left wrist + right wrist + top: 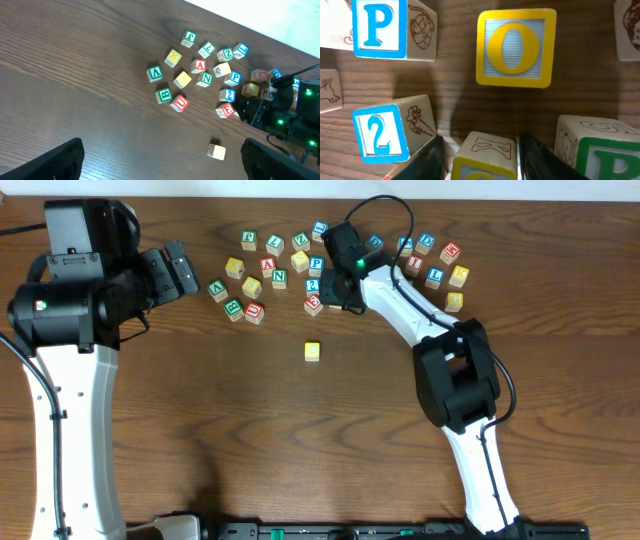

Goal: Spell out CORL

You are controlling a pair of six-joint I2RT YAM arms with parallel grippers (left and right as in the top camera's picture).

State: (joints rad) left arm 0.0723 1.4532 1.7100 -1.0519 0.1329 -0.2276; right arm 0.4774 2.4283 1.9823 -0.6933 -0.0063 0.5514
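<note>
Straddling one cube: right claw [333, 292], lowered into the heap of cubes [270, 275] at the far side of the bench [200, 430].

- Right claw, state: half-way apart. Its two dark fingers [431, 160] stand on either side of a yellow-edged cube [482, 160], close against its side faces. I cannot tell whether they press on it. The cube's letter is cut off by the frame edge, and a line drawing shows on its near side.
- Neighbours in the wrist view: a yellow O cube [515, 47] just beyond the claw, flat on the bench and untouched. A blue P cube [380, 27] and a blue 2 cube [385, 132] lie to one side, and a green-lettered cube [600, 150] lies to the other, just beside a finger.
- Right arm, pose: it rises from the near edge of the bench and bends at a black elbow. The white forearm slants up and left to the heap, with the wrist tipped down over the cubes.
- Left claw [183, 268], state: jaws wide apart, holding nothing and touching nothing.
- Left arm, pose: a white column along the left side with a large black joint on top. The claw points right toward the heap, stopping short of it.
- Lone yellow cube [312, 351]: set apart on the bare bench, nearer than the heap. Its letter is too small to read.
</note>
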